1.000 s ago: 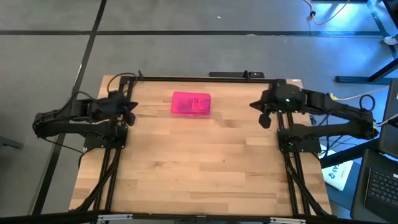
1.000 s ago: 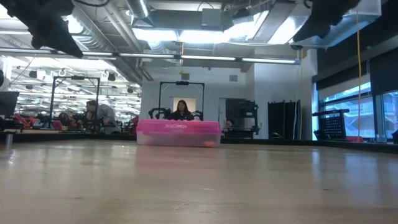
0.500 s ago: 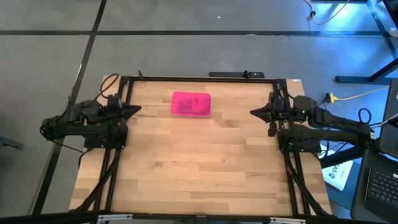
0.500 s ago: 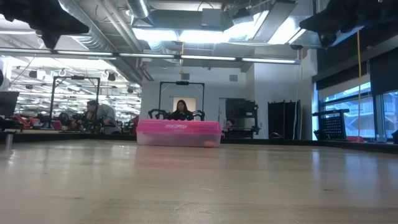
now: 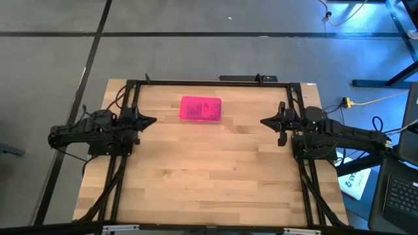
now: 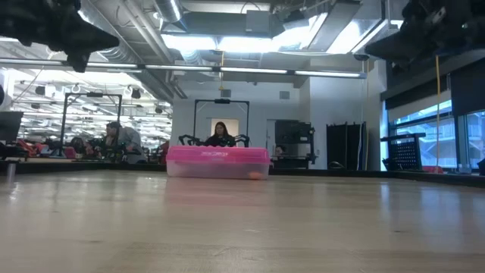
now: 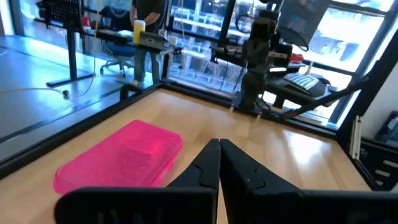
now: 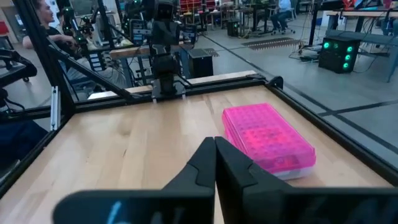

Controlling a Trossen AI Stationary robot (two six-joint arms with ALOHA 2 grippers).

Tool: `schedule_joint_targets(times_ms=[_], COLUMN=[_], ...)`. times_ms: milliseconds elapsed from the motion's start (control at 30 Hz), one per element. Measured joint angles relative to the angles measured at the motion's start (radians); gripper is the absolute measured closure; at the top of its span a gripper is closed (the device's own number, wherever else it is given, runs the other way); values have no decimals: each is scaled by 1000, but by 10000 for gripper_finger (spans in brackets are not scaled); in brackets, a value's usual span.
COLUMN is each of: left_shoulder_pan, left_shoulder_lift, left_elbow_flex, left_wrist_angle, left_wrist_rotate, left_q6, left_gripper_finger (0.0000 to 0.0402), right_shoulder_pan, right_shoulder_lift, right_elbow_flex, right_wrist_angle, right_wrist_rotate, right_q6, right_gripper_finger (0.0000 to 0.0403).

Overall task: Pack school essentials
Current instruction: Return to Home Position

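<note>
Left gripper (image 5: 153,120), right gripper (image 5: 263,121) both pressed together, empty; pink box (image 5: 200,108) well ahead of each, so I'll ease forward slowly.

Bright ceiling lights (image 6: 250,42) glare above the evenly lit table (image 5: 209,176).

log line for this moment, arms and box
left gripper: jaws shut, empty, at left edge | right gripper: jaws shut, empty, at right edge | pink-lidded box: lid on, far side, untouched
</note>
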Motion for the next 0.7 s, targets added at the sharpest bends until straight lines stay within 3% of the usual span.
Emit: schedule_joint_targets(times_ms=[267, 533, 700], left_shoulder_pan=[0, 0, 0], left_shoulder_lift=[-1, 0, -1], left_elbow_flex=[-71, -164, -227], left_wrist_angle=[93, 196, 294], left_wrist_rotate=[0, 3, 3], left_q6=[42, 65, 85], left_gripper_finger=[401, 401, 401], right_shoulder_pan=[-3, -79, -119], right_shoulder_lift=[-7, -66, -109], right_elbow_flex=[-76, -137, -227], right_wrist_angle=[82, 121, 214], right_wrist_rotate=[-18, -20, -93], right_q6=[-34, -77, -26], right_gripper_finger=[401, 401, 401])
